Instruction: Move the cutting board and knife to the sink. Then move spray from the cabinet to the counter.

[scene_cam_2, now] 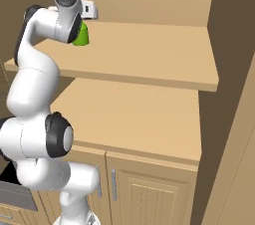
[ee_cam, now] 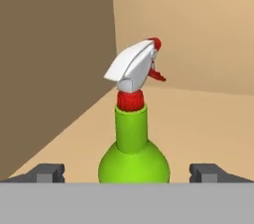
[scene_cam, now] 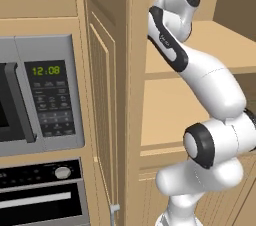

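The spray, a green bottle with a red collar and a white-red trigger nozzle, stands upright on the cabinet's upper shelf near its back left corner. In the right base view the spray peeks out from behind the arm's wrist. My gripper is open. One fingertip stands on each side of the bottle's round body, with a gap on both sides. The cutting board, knife, sink and counter are out of view.
The cabinet's panelled door stands swung open to the left of the arm. A lower shelf lies under the upper one. A silver microwave sits above an oven further left. Closed cupboard doors are below.
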### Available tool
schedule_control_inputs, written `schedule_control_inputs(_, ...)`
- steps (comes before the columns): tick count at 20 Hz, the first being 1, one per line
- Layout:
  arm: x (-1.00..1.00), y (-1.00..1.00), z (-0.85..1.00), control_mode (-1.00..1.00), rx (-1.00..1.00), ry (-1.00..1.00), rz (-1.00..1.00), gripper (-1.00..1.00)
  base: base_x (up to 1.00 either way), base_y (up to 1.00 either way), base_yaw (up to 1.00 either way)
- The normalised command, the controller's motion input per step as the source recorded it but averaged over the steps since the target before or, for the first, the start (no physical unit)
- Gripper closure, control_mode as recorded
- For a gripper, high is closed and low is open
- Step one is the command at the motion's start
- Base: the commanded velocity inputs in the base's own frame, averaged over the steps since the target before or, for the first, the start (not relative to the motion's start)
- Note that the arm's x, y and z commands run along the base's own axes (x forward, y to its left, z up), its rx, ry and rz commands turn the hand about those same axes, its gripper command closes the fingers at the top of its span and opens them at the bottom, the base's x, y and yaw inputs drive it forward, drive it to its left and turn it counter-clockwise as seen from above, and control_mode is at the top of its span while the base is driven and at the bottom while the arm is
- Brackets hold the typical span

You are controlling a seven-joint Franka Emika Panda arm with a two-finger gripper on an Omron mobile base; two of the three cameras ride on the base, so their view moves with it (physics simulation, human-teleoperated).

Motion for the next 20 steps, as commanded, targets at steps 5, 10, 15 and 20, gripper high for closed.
schedule_control_inputs(5, 0.33, 0.11, -0.11, -1.0, 0.0, 0.07, 0.0, -1.0, 0.0, 0.0, 0.0)
schedule_control_inputs(10, 0.27, 0.04, -0.15, -1.0, 0.0, 0.02, 0.0, -1.0, 0.0, 0.0, 0.0)
schedule_control_inputs(15, 0.27, 0.03, -0.08, -1.0, 0.0, 0.0, 0.0, -1.0, 0.0, 0.0, 0.0)
schedule_control_inputs(20, 0.25, 0.06, -0.09, -1.0, 0.0, 0.0, 0.0, -1.0, 0.0, 0.0, 0.0)
